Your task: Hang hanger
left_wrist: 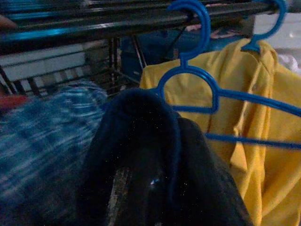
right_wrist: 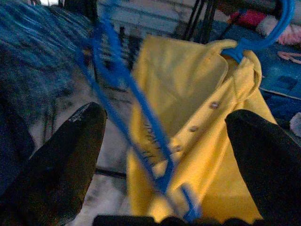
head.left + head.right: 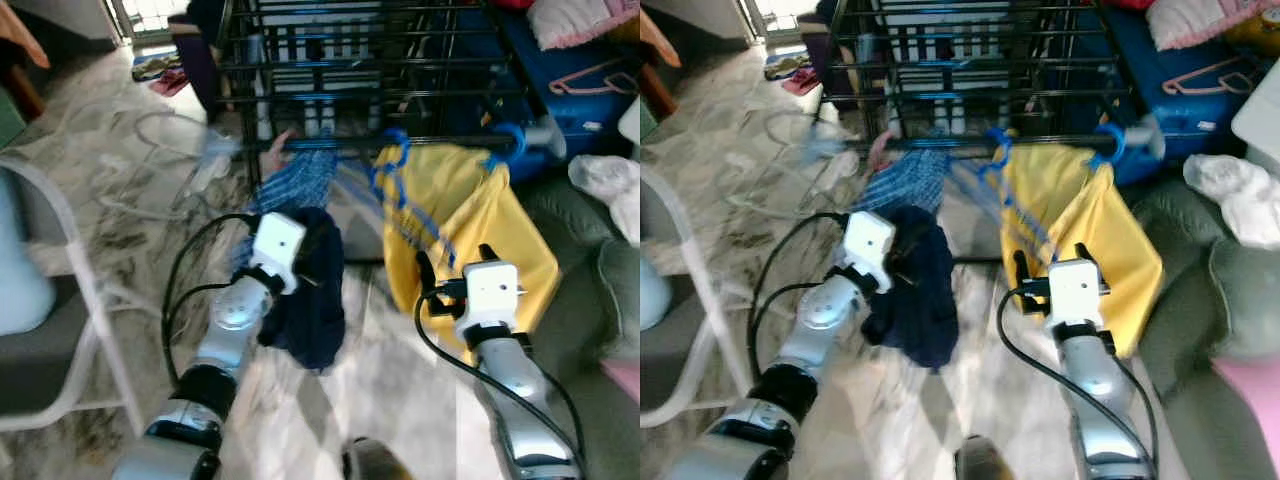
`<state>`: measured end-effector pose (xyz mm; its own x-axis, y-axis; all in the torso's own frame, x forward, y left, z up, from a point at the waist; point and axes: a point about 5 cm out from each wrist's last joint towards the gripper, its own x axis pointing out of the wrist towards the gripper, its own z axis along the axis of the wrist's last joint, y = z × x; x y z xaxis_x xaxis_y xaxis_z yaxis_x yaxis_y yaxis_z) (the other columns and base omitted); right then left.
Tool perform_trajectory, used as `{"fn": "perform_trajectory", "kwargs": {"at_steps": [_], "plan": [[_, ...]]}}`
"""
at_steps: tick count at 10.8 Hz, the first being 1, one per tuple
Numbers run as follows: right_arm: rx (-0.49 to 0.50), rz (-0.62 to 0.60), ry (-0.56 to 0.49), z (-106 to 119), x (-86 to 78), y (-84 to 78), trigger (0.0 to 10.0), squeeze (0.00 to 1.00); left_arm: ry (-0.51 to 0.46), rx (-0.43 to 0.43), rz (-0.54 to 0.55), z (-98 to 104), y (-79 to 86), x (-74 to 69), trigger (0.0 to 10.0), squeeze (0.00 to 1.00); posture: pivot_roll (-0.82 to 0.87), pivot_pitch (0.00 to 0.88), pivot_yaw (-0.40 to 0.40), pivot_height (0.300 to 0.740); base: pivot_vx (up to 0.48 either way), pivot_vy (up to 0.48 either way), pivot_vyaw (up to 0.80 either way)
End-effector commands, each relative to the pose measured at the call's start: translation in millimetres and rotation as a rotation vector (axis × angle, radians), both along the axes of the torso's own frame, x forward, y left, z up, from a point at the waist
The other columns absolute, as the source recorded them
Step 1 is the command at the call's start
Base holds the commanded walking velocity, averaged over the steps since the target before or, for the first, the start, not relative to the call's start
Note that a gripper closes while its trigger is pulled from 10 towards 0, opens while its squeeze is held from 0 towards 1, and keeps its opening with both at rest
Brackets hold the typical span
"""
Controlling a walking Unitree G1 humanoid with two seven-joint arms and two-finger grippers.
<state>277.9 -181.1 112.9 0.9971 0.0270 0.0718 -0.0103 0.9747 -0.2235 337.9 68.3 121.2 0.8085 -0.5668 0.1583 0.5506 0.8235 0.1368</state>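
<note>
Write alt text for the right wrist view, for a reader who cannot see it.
The right gripper, fingers spread wide, faces a yellow button-up shirt hanging from a blue hanger. An empty blue hanger slants blurred across the gap between the fingers, and a blue striped garment hangs to one side.

Dim, bluish wrist views; brighter, motion-blurred eye views, daylight from behind.

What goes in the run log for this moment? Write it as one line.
left gripper: holding dark blue garment | right gripper: open, before empty blue hanger | hanger: hooked on rack bar beside yellow shirt
</note>
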Motion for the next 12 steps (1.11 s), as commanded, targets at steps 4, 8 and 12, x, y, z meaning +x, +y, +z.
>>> {"fn": "perform_trajectory", "kwargs": {"at_steps": [4, 8, 12], "plan": [[-0.033, 0.064, -0.035, 18, 14.3, -2.7, 10.0, 0.0, -0.017, 0.006, 0.0, 1, 5.9, -1.9, 10.0, 0.0, -0.24, 0.141, 0.011, 0.74, 0.0, 0.0, 0.0], [-0.028, 0.192, 0.102, 16, 33.0, -9.8, 10.0, 0.0, -0.008, 0.02, -0.017, 0, 5.1, -2.3, 10.0, 0.0, -0.24, 0.144, 0.02, 0.74, 0.0, 0.0, 0.0], [-0.006, 0.161, 0.237, 11, 49.4, -16.3, 0.0, 0.0, 0.0, 0.022, -0.02, -1, 4.4, -3.1, 10.0, 0.0, -0.23, 0.139, 0.015, 0.74, 0.0, 0.0, 0.0]]}}
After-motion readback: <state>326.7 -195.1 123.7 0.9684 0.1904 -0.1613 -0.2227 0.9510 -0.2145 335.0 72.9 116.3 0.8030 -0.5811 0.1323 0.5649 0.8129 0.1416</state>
